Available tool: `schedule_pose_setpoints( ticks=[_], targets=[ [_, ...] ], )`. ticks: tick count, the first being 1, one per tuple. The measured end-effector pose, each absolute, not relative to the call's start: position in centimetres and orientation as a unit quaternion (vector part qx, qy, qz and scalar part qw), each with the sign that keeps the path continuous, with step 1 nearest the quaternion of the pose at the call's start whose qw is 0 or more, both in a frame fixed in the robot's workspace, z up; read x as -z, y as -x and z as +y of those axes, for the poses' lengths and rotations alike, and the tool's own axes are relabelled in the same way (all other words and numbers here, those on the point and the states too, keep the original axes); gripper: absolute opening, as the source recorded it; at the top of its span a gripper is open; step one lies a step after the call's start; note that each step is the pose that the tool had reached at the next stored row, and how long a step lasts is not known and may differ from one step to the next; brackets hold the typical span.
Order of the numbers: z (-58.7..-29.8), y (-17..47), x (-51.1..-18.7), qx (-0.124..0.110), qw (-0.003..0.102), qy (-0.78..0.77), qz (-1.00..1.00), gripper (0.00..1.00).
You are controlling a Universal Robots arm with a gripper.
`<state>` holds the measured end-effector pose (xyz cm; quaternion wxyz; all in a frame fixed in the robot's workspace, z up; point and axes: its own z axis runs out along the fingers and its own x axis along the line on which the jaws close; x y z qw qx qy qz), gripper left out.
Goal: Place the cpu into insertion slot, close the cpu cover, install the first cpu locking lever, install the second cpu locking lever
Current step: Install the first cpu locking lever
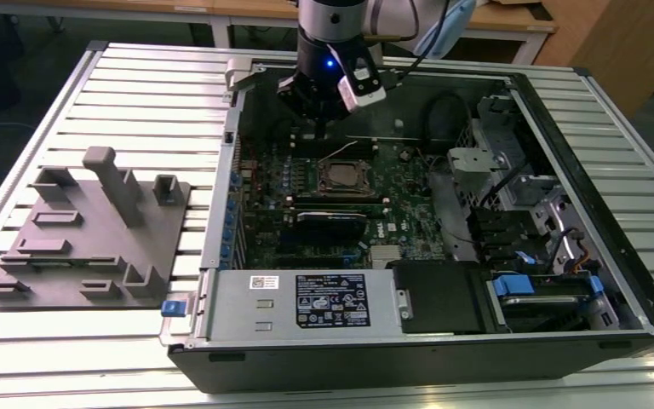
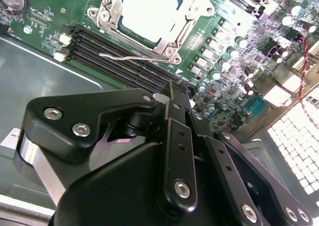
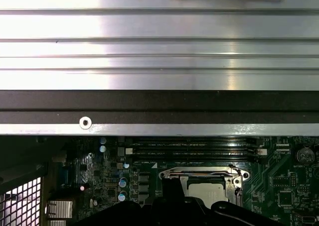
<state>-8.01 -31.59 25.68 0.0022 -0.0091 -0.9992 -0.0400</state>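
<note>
Hanging inside the open case (image 1: 418, 366) on the counter (image 1: 134, 85), the pincer (image 1: 323, 128) is hovering over the green board, near the slot (image 1: 324, 179). In the second wrist view its fingers (image 2: 174, 111) are pressing together on nothing. The cpu (image 2: 149, 9) is sitting in the slot, and the cover (image 2: 139, 36) is lying flat around it. A thin wire lever (image 2: 124, 56) is jutting from the cover's corner across the memory slots (image 2: 99, 44).
</note>
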Motion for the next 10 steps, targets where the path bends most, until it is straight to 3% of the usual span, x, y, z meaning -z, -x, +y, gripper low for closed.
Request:
schedule_pose_setpoints(
  ticks=[4,10],
  targets=[
    [-31.59,8.00,-25.54,0.055,0.002,0.009,-0.998,0.10],
    [-31.59,7.84,-25.17,0.054,0.002,0.014,-0.998,0.10]
  ],
)
